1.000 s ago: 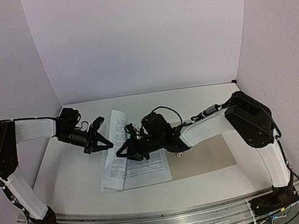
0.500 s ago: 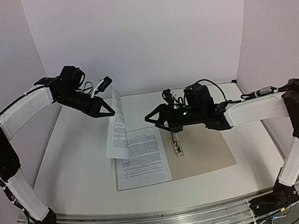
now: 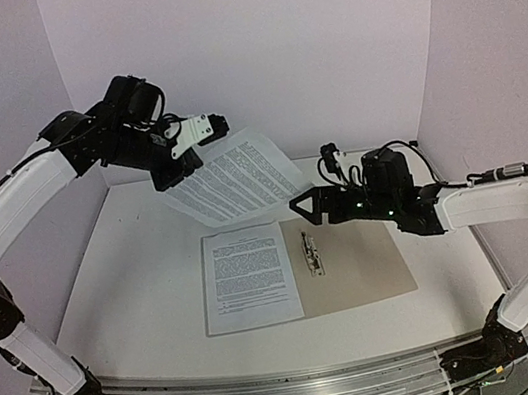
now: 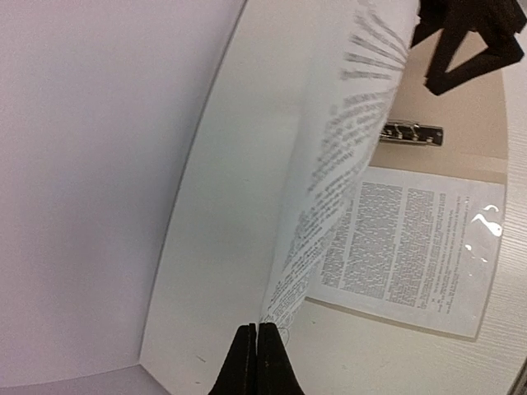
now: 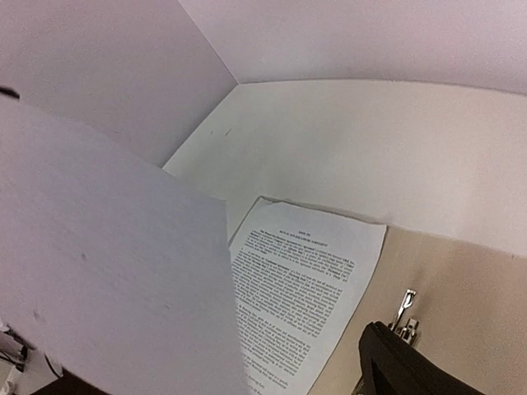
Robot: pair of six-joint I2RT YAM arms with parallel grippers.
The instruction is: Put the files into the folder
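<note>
The tan folder (image 3: 361, 264) lies open on the table, its metal clip (image 3: 312, 252) along the spine. One printed sheet (image 3: 249, 276) lies flat on its left half. My left gripper (image 3: 175, 170) is shut on a corner of a second sheet (image 3: 235, 177), which hangs in the air above the table's back. In the left wrist view the jaws (image 4: 257, 333) pinch that sheet's edge (image 4: 329, 173). My right gripper (image 3: 308, 206) hovers open and empty over the folder's far edge, just right of the lifted sheet. Only one of its fingers (image 5: 403, 366) shows in its own view.
White walls close the table at the back and both sides. The lifted sheet's blank back (image 5: 107, 271) fills the left of the right wrist view. Bare tabletop (image 3: 138, 290) lies left of the folder.
My left arm has raised the sheet high and swung it toward the back. My right gripper has opened, lifted off the papers and drawn back to the right.
</note>
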